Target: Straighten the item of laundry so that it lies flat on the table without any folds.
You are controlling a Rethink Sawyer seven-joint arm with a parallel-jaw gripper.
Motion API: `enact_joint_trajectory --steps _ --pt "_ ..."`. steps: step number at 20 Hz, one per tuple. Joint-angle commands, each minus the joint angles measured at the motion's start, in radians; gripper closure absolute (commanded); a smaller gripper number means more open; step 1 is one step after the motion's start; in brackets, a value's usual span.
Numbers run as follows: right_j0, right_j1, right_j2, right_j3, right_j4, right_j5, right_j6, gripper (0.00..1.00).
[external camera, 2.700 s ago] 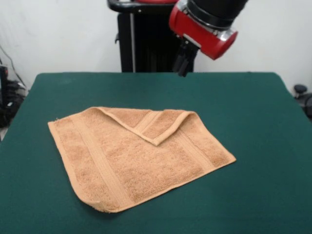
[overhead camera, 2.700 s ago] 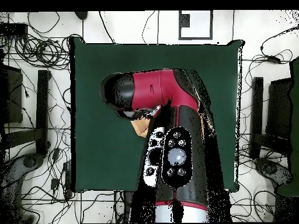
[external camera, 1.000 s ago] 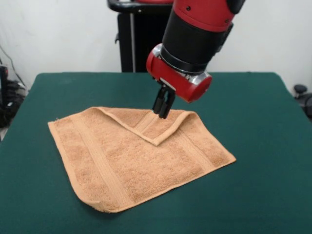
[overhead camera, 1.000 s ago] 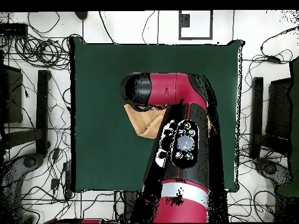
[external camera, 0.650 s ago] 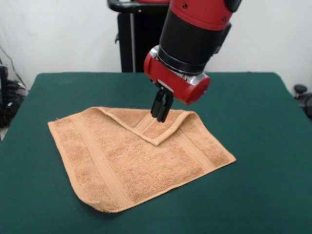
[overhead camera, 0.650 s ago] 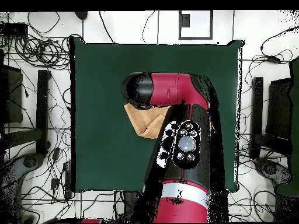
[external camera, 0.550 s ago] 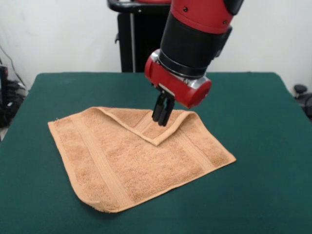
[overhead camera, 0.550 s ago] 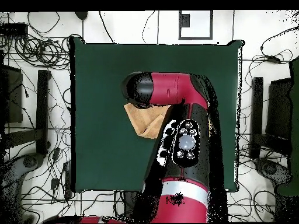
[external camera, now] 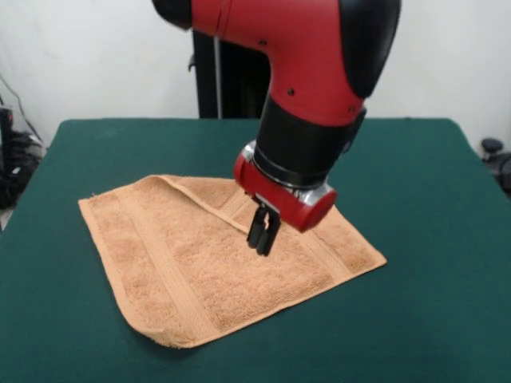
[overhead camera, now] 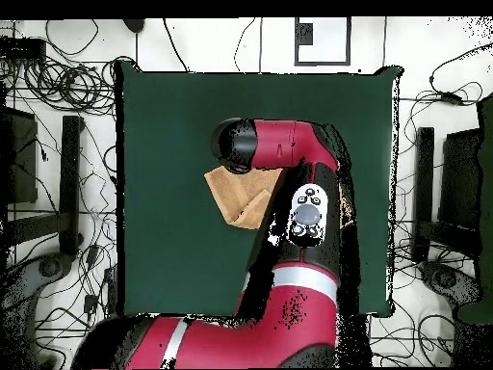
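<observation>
Claw (external camera: 262, 240) is hanging low at frame centre in the front view, two black fingers (external camera: 257, 231) pointing down and nearly together, only a sliver of gap showing between them. Tips are hovering above the towel surface; no cloth is pinched between them. Nothing is visibly being lifted.

Red wrist cuff and black forearm segment of the arm (external camera: 307, 120) are rising from the claw toward the top of the frame, covering the tip of the folded-over flap.

Towel (external camera: 200, 255) is lying on the table (external camera: 431, 239), left of centre in the front view, tan-orange terry. One corner is lying folded back over the body of the cloth; the fold's slanted edge is running from the upper left of the towel down toward the claw. Woven band stripes are showing along the left part and near the right edge. Lower left corner is curling slightly.

Overhead view: arm (overhead camera: 289, 183) is covering most of the towel (overhead camera: 231, 198); only a tan wedge is showing left of the arm, mid-frame, on the green table (overhead camera: 164, 125). Claw is hidden here.
</observation>
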Motion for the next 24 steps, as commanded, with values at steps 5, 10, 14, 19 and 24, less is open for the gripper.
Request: enact_joint_trajectory --steps 5,10,14,19,24 --pt "0.01 0.074 0.078 -0.021 0.051 -0.07 0.11 1.0" --pt "0.023 0.024 0.057 0.009 0.044 -0.033 0.094 1.0" --pt "0.05 -0.051 0.024 0.047 0.044 0.037 0.101 1.0" --pt "0.059 -0.132 0.014 0.077 0.051 0.158 0.07 1.0" --pt "0.034 -0.152 0.047 0.125 0.053 0.131 0.053 1.0"
